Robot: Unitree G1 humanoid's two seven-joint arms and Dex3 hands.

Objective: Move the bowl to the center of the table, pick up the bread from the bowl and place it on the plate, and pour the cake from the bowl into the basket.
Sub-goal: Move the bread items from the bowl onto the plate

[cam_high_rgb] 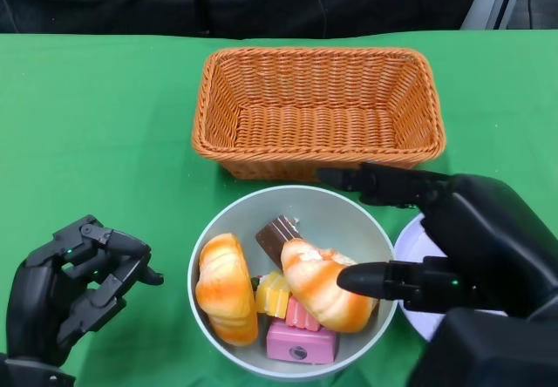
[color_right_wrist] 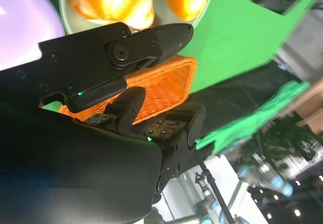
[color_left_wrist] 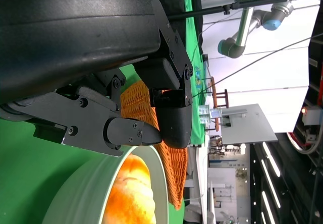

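In the middle of the counter (cam_high_rgb: 105, 117) sits the bowl (cam_high_rgb: 342, 215), bread (cam_high_rgb: 326, 285) inside. My right robot hand (cam_high_rgb: 436, 239) hovers spread and empty over it; left robot hand (cam_high_rgb: 74, 282) curled, idle. Next: pinch bread, move to plate (cam_high_rgb: 411, 246).

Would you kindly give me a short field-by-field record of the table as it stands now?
bowl: near the table edge, in front of the basket
bowl contents: two bread rolls, several cake pieces
basket: empty, behind the bowl
plate: right of the bowl, mostly hidden under the right hand
right hand: fingers spread over the bowl's right rim, holding nothing
left hand: left of the bowl, curled, empty
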